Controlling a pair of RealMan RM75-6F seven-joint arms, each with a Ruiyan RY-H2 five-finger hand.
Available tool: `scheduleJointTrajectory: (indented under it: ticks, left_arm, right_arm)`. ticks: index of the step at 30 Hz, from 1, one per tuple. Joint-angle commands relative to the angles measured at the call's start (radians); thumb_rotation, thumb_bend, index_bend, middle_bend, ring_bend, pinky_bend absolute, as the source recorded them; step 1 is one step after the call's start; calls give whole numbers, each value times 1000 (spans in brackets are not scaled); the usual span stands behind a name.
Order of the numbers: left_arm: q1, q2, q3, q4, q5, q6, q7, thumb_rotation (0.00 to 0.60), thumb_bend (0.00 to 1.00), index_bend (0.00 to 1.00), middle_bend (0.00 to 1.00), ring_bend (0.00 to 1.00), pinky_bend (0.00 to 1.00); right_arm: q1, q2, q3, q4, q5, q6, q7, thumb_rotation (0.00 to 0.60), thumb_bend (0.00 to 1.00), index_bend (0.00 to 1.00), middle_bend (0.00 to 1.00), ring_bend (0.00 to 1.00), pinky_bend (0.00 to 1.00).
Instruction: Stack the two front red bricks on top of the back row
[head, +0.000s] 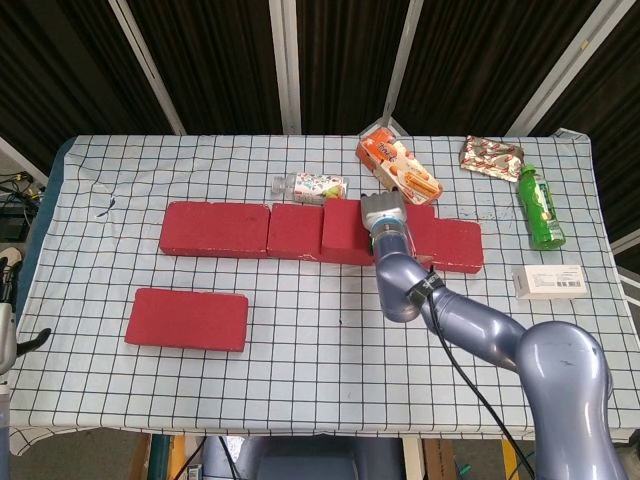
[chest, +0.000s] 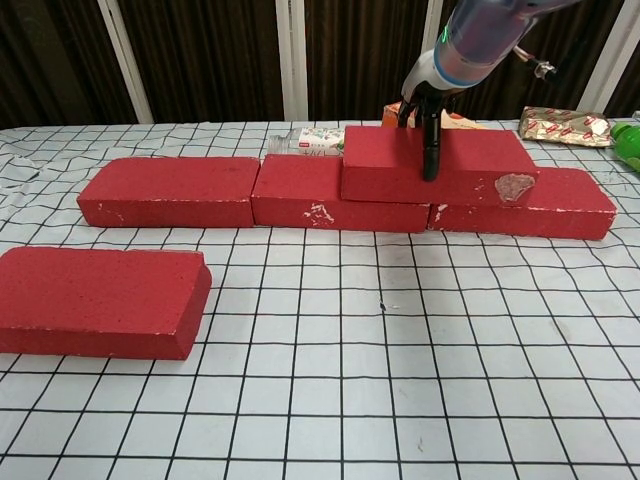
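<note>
Red bricks (chest: 433, 163) under the black fingers (chest: 430, 140), on a white tablecloth (chest: 400, 380) (black grid lines).

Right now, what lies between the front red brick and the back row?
Only bare checkered cloth lies between the front red brick and the back row; both views show it.

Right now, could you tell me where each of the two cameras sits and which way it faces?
Head view: high above the near table edge, looking down on the whole checkered table; the right arm reaches away from it to the stacked brick.
Chest view: lower, but well above the table top, looking down at a slant over the bricks; only the right hand and its forearm show, coming in from above.
Shared: the right hand on the stacked brick, the back row, the lone front brick, the snacks behind.
</note>
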Motion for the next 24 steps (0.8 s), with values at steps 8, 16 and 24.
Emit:
scheduleJointTrajectory:
  ticks: [8, 16, 24]
  left_arm:
    - [1, 1, -1, 1, -2, 3, -1, 600, 98, 81, 0, 0, 110]
    - [2, 0, -2, 0, -4, 9, 3, 600, 98, 81, 0, 0, 110]
    - [1, 0, 0, -1, -6, 8, 6, 600, 98, 83, 0, 0, 110]
  right_arm:
    - [4, 1, 12, -1, -3, 12, -3, 600, 172, 447, 317, 189, 0]
    - [3, -23, 11, 33, 2, -2, -18, 600, 172, 447, 317, 189, 0]
    - [0, -26, 20, 37, 7, -1, -29, 600, 171, 447, 317, 189, 0]
